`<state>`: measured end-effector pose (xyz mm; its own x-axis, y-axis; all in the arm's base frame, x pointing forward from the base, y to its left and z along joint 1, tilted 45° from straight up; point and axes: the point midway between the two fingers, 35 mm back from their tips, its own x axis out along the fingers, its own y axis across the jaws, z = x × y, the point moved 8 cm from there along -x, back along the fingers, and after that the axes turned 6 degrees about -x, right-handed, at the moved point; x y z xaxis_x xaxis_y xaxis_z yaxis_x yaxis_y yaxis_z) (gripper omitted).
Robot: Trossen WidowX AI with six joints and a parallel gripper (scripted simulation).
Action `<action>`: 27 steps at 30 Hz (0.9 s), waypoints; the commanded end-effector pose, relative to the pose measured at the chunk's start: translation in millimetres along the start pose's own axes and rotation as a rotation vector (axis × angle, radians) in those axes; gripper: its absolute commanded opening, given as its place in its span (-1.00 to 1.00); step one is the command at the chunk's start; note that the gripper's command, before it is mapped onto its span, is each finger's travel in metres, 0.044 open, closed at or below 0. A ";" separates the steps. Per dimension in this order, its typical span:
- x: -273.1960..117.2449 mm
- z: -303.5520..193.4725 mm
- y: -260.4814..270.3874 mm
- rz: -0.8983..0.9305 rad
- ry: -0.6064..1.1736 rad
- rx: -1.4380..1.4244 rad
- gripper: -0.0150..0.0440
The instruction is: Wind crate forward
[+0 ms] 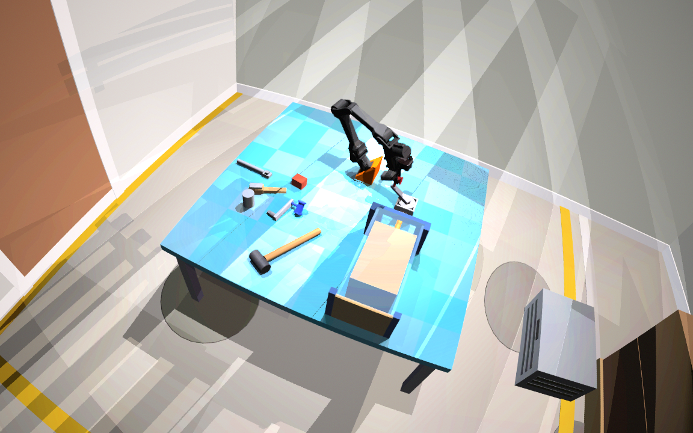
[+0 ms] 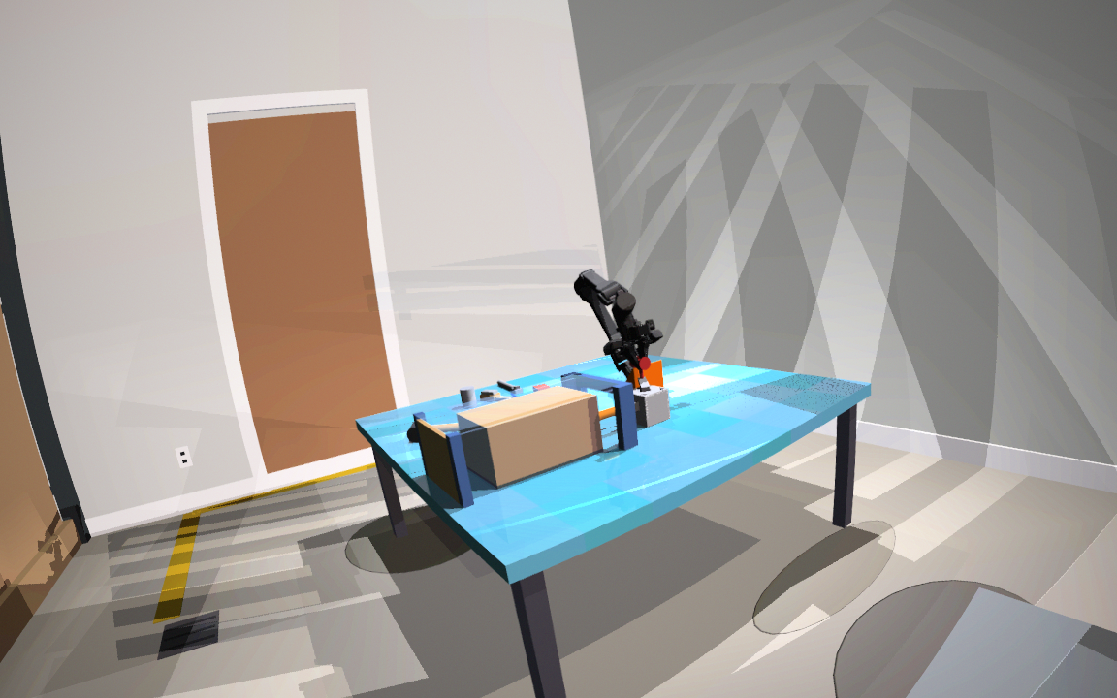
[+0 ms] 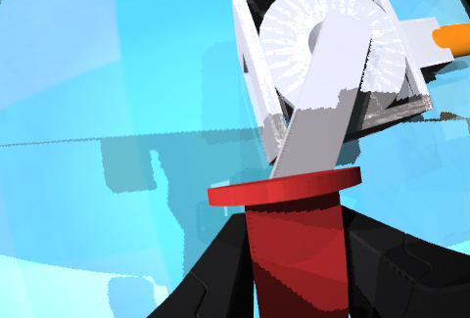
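Keep to the crank's circle, gently

Hold the red grip (image 1: 400, 180) (image 2: 644, 364) (image 3: 298, 254) in the gripper (image 1: 394, 178) (image 2: 639, 357) (image 3: 281, 219), closed to about a quarter open, at six o'clock from the hub in the wrist view. Sweep the winch handle (image 1: 402, 195) (image 2: 644, 382) (image 3: 318, 117) level around the winch (image 1: 407, 208) (image 2: 654, 407) (image 3: 252, 78), best without lifting the key. Watch the crate (image 1: 384, 250) (image 2: 536, 433), flat in its cubby at seven o'clock from the winch in the top view, short of the steel frame (image 1: 403, 214) (image 2: 631, 421). Slow near contact.

No lettering, label, brand, number or sign can be read on anything in the three views, neither on the counter (image 1: 424, 323) (image 2: 684, 486) (image 3: 59, 201) from edge to edge nor around it.
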<state>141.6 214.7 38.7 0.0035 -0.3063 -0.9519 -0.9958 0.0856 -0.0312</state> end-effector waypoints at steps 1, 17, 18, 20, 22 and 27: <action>-0.8 -6.3 -12.7 -0.034 0.019 0.018 -0.49; -2.9 -11.7 -31.1 -0.036 0.019 0.018 -0.49; -3.0 -12.0 -32.5 -0.036 0.019 0.018 -0.49; -3.2 -12.4 -34.9 -0.036 0.019 0.018 -0.49; -3.3 -12.8 -37.3 -0.036 0.020 0.018 -0.49; -3.5 -13.5 -43.0 -0.036 0.020 0.018 -0.49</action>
<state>165.1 204.7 46.0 -0.0162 -0.3063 -0.9518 -0.9971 0.0761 -0.0075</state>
